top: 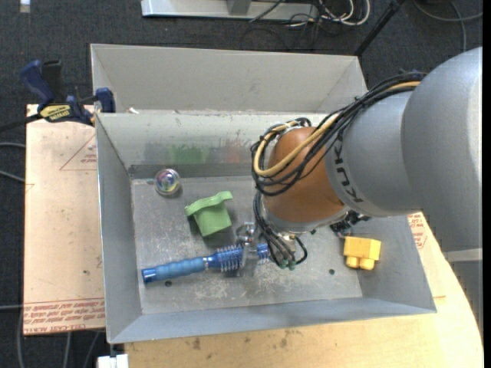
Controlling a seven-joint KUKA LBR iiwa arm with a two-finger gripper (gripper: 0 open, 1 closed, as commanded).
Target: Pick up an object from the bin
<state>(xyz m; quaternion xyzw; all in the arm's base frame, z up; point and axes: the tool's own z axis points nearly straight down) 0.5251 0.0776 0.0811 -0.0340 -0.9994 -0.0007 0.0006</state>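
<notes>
My gripper [252,244] is low in the middle of the bin, mostly hidden under the arm's orange cover. It sits right at the bristled right end of a blue brush [184,267], which lies flat along the bin floor with its handle pointing left. A bit of blue shows just right of the gripper as well. A green plastic piece [209,213] lies close by, up and to the left of the gripper.
A yellow block [360,251] lies on the floor to the right of the arm. A shiny round ball [167,181] rests near the back left wall. The arm and its cables cover the bin's middle and right back.
</notes>
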